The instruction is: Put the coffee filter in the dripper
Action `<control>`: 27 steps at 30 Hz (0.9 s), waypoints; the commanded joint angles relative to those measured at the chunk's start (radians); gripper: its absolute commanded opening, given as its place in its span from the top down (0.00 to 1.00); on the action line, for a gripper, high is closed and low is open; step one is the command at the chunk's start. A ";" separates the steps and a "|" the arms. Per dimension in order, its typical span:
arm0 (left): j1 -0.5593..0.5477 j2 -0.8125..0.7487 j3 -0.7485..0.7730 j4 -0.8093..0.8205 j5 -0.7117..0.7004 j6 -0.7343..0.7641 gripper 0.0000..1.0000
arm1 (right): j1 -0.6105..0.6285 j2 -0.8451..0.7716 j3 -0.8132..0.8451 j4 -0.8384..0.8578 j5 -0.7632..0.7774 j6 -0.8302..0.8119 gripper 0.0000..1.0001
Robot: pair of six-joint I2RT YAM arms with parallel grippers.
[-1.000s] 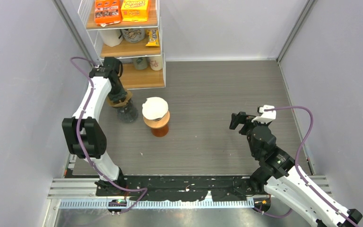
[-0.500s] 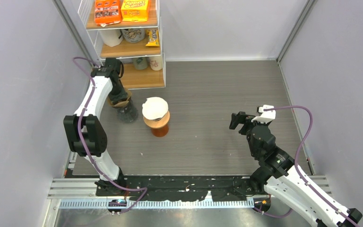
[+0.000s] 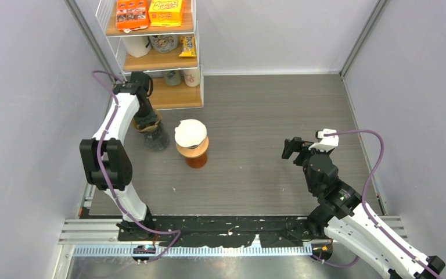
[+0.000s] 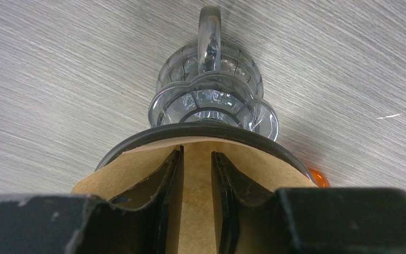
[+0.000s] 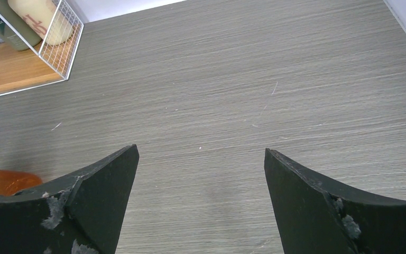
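Down inside the black rim of the dripper (image 4: 211, 100) lay the brown filter (image 4: 132, 168), its paper spread against the wall, so from where I stood it looked seated, or very nearly. The dripper stood upright on the table (image 5: 243, 79), at its far left and just in front of the shelf (image 3: 151, 58), with its handle turned away from the arm.

The left gripper (image 4: 196, 156) reached straight down into the cone. I took that for the way to push the paper home without creasing the edge. Its fingers stood only a sliver apart, with brown paper showing in the gap. Whether they pinched a fold of the filter or had let it go, I could not tell. A narrow stance made sense either way, since wide fingers would have dragged on the paper.

Just to the right of the dripper stood an orange cup (image 3: 196, 154) with a white filter (image 3: 190, 132) on top. It was near, and I could not see them touching. A careless lift of the arm might have clipped it, I judged.

Well off on the right side hung the right gripper (image 5: 201, 150), fingers spread wide over bare table and holding nothing. It seemed parked there to keep clear of the left arm's work. By my reckoning, what remained was for the left arm to release, if it had not already, and rise cleanly.
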 commanded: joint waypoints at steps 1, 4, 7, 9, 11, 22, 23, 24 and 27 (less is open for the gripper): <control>0.003 -0.002 -0.001 0.015 -0.018 0.020 0.66 | 0.000 0.003 0.009 0.032 0.028 0.008 0.04; 0.004 -0.005 -0.002 0.012 -0.019 0.020 0.60 | -0.001 0.004 0.009 0.032 0.028 0.007 0.05; 0.003 -0.011 -0.004 0.009 -0.015 0.022 0.53 | 0.000 0.003 0.009 0.032 0.026 0.008 0.05; 0.003 -0.015 -0.006 0.009 -0.013 0.022 0.51 | -0.001 0.003 0.008 0.032 0.026 0.008 0.04; 0.003 -0.021 -0.007 0.009 -0.013 0.022 0.50 | 0.001 0.002 0.008 0.032 0.026 0.008 0.04; 0.004 -0.033 -0.021 0.013 -0.007 0.033 0.35 | 0.000 0.000 0.009 0.032 0.020 0.003 0.04; 0.004 -0.034 -0.025 0.016 -0.007 0.034 0.34 | -0.001 0.001 0.009 0.032 0.019 0.003 0.04; 0.004 -0.034 -0.026 0.017 -0.008 0.034 0.34 | 0.000 0.000 0.009 0.032 0.019 0.003 0.04; 0.003 -0.032 -0.027 0.018 -0.008 0.034 0.33 | -0.001 -0.001 0.009 0.032 0.021 0.001 0.04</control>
